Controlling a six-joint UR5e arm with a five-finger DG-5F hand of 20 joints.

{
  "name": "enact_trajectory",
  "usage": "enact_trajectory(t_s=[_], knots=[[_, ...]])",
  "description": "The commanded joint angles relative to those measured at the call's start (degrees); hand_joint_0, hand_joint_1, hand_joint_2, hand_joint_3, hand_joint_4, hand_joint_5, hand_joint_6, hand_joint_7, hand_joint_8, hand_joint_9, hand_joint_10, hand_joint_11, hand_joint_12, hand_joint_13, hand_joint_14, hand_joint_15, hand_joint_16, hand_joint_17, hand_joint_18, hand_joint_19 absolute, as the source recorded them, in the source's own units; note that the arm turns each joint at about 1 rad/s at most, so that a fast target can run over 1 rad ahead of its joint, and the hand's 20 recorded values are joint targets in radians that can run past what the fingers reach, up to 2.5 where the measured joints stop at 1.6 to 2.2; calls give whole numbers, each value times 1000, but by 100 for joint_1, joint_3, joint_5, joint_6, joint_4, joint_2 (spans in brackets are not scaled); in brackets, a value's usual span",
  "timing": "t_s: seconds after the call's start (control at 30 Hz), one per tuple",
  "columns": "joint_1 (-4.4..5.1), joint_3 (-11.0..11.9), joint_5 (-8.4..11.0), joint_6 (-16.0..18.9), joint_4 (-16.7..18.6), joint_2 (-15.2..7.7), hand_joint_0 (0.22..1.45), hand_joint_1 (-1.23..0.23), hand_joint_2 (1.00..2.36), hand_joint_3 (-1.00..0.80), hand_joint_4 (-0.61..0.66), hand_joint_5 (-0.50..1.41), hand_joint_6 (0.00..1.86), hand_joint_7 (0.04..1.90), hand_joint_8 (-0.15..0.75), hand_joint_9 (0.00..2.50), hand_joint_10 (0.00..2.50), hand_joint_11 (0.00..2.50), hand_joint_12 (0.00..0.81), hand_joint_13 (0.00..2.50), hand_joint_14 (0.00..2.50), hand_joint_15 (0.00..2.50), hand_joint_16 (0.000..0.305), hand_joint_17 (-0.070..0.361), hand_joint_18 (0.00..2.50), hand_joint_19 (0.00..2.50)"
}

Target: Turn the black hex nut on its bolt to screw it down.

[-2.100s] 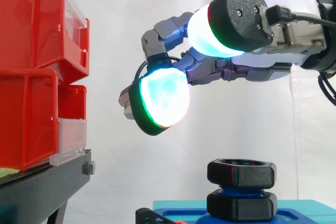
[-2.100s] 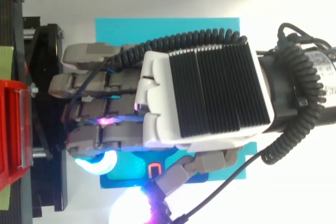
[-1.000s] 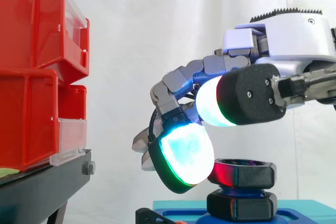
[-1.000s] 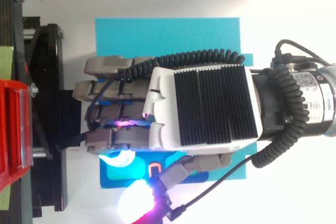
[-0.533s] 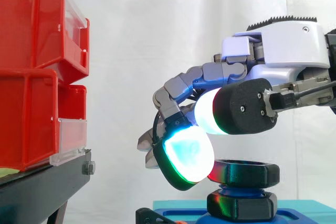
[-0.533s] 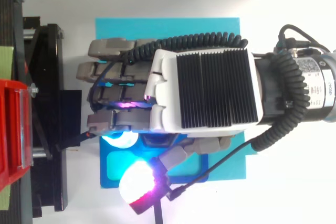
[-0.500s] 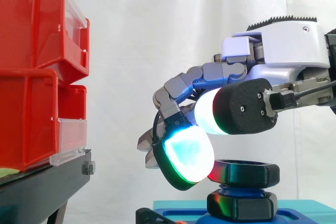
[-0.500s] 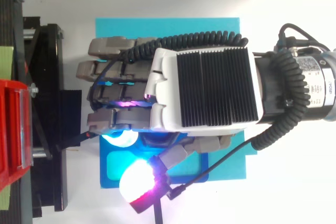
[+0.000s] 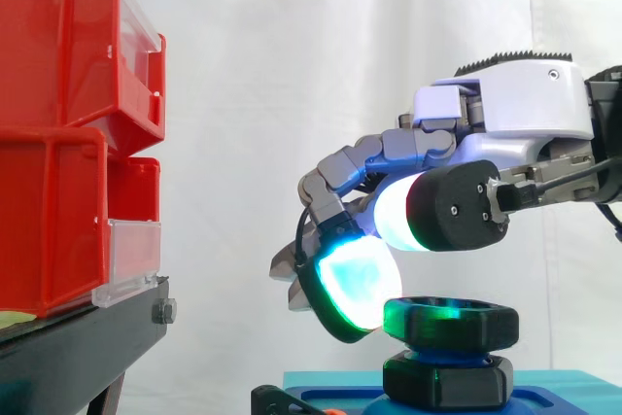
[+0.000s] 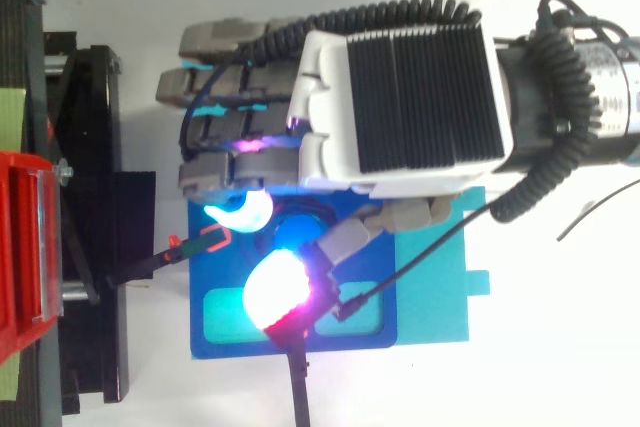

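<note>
**A robot test lab, set up for one small job**

From where I stand this is a robotics lab, not a home or a shop. A white curtain (image 9: 243, 94) hangs behind everything as a plain backdrop. To one side, red bins (image 9: 58, 55) with clear fronts are stacked on a black stand (image 9: 78, 347), like parts storage. A robot's hand (image 10: 400, 97), white-shelled with a finned black plate on its back, reaches in on an arm. Below it a blue fixture plate (image 10: 230, 342) lies on a teal sheet (image 10: 440, 287) on the white surface (image 10: 560, 367). A black hex nut (image 9: 449, 320) is mounted above the plate.
</note>
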Motion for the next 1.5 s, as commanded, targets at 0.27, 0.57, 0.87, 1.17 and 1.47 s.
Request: enact_trajectory(t_s=[0.27,0.57,0.87,1.17,1.47], knots=[[-218,4,-465,-1,246,0,513,-278,1000,-500,173,-13,501,1444,251,895,0,0,310,525,0,0,37,82,304,208],[-7,4,-351,8,729,0,510,-270,1000,-500,188,-32,504,1255,251,894,0,0,312,519,0,0,37,84,301,211],[213,4,-122,-1,809,0,510,-264,1000,-500,207,-38,504,1069,234,897,0,0,311,519,0,0,38,86,302,213],[424,4,88,-1,571,0,517,-272,1000,-500,232,-21,504,901,190,940,0,0,300,529,0,0,38,85,309,216],[450,-4,88,-10,352,0,523,-280,1000,-500,240,-18,504,809,162,983,0,0,289,542,0,0,37,84,339,225]])
